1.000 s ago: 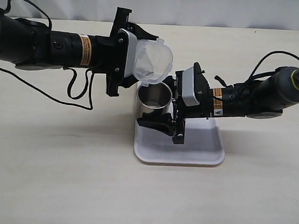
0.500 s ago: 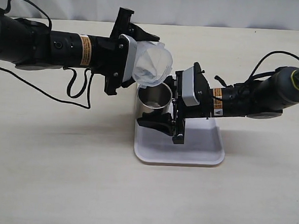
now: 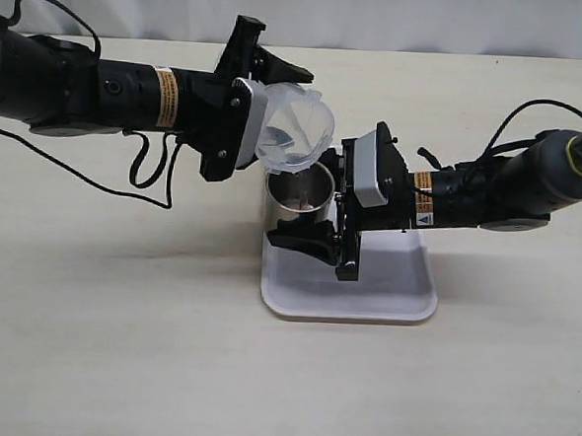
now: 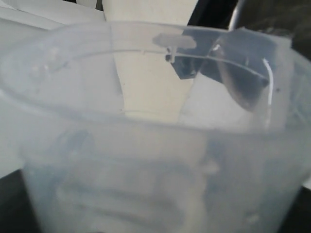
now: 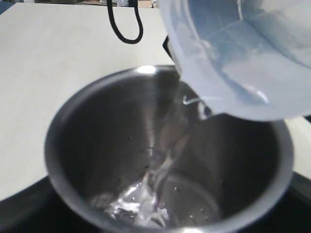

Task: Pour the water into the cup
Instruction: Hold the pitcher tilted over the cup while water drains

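We think the job is in the middle. The water (image 5: 163,165) runs in a thin clear stream from the lip of the see-through beaker (image 3: 294,131) down into the cup (image 3: 300,191), and a small shiny puddle already lies at the bottom. What is left, as we judge it, is to let the rest run out, tip the beaker back up and take it away from the tray (image 3: 395,294). The cup is at the back corner of the tray, on the left arm's side (we cannot tell if it rests on the tray or is held just above it). The beaker hangs tipped over that same corner of the tray, its lip just above the cup's rim. The left pincer (image 3: 282,119) is clamped on the beaker, which fills its whole wrist view. The right pincer (image 3: 312,202) looks closed on the cup, with one finger on each side, and steadies it at the tray's corner. The cup is short and round, made of shiny grey steel, with no handle. Its inside shows fine brushed lines and a few tiny drops. The water is clear with no colour, and there is only a little. The tray lies on the pale bench (image 3: 115,346).
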`<action>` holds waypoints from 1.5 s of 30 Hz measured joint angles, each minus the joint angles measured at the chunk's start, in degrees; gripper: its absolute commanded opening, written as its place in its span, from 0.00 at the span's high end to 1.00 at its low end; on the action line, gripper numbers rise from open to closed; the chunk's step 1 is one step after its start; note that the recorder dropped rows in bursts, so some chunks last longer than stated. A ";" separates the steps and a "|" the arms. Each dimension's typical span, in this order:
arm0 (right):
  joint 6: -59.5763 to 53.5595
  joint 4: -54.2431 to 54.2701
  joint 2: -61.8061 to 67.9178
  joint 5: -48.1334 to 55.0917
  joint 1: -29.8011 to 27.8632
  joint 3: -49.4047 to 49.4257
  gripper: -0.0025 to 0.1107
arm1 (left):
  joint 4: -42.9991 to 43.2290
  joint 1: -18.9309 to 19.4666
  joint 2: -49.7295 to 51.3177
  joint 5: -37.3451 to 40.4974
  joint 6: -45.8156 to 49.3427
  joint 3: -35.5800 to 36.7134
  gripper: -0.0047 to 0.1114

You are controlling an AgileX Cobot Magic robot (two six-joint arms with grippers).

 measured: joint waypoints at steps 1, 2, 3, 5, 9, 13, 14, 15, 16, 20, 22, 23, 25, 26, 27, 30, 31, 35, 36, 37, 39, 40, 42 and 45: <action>0.00 0.00 0.00 -0.01 0.00 0.00 0.94 | 0.00 0.00 0.00 0.00 0.86 0.00 0.96; 0.00 0.00 0.00 0.07 0.00 0.00 0.94 | 0.00 0.00 0.00 0.00 1.62 0.00 0.96; 0.00 0.00 0.09 0.11 0.00 0.00 0.94 | 0.00 0.00 0.00 0.00 2.38 0.00 0.96; 0.00 0.00 0.19 0.24 0.00 0.00 0.94 | 0.00 0.00 0.00 0.00 3.21 0.00 0.96; 0.00 0.00 0.27 0.24 0.00 0.00 0.94 | -0.10 0.00 0.00 0.00 4.82 0.00 0.96; 0.00 0.00 0.27 0.38 0.00 0.00 0.94 | -0.20 0.00 0.00 0.00 6.65 0.00 0.96; 0.00 0.00 0.27 0.37 0.00 0.00 0.94 | -0.20 0.00 0.00 0.00 6.83 0.00 0.96; 0.00 0.00 0.27 0.37 0.00 0.00 0.94 | -0.20 0.00 0.00 0.00 7.11 -0.11 0.96; 0.00 0.00 0.27 0.37 0.00 0.00 0.94 | -0.20 0.00 0.00 0.00 7.27 -0.11 0.96; 0.00 0.00 0.27 0.37 0.00 0.00 0.94 | -0.20 0.00 0.00 0.00 8.18 -0.11 0.96; 0.00 0.00 0.27 0.37 0.00 0.00 0.94 | -0.20 0.00 0.00 0.00 8.64 -0.11 0.96; 0.00 0.00 0.27 0.37 0.00 0.00 0.94 | -0.20 0.00 0.00 0.00 8.95 -0.11 0.96; 0.00 0.00 0.27 0.37 0.00 0.00 0.94 | -0.20 0.00 0.00 0.00 9.69 -0.11 0.96; 0.00 0.00 0.36 0.49 0.00 0.00 0.94 | -0.20 0.00 0.00 0.00 9.98 -0.11 0.96; 0.00 0.00 0.36 0.49 0.00 0.00 0.94 | -0.20 0.00 0.00 0.00 10.12 -0.11 0.96; 0.00 0.00 0.36 0.59 0.00 0.00 0.94 | -0.20 0.00 0.00 -0.21 10.65 -0.11 0.96; 0.00 0.00 0.36 0.59 0.00 0.00 0.94 | -0.20 0.00 0.00 -0.21 10.97 -0.11 0.96; 0.00 0.00 0.36 0.70 0.00 0.00 0.94 | -0.31 0.00 0.00 -0.45 12.92 -0.11 0.96; 0.00 0.00 0.36 0.70 0.00 0.00 0.94 | -0.31 0.00 0.00 -0.57 13.34 -0.11 0.96; 0.00 0.00 0.36 0.70 0.00 0.00 0.94 | -0.31 0.00 0.00 -0.57 13.77 -0.11 0.96; 0.00 0.00 0.36 0.70 0.00 0.00 0.94 | -0.31 0.00 0.00 -0.68 14.68 -0.11 0.96; 0.00 0.00 0.36 0.81 0.00 0.00 0.94 | -0.42 0.00 0.00 -0.68 15.27 -0.11 0.96; 0.00 0.00 0.36 0.81 0.00 0.00 0.94 | -0.61 0.00 0.00 -0.68 16.29 -0.11 0.96; 0.00 0.00 0.36 0.81 0.00 0.00 0.94 | -1.25 0.00 -0.07 -0.68 17.42 -0.11 0.96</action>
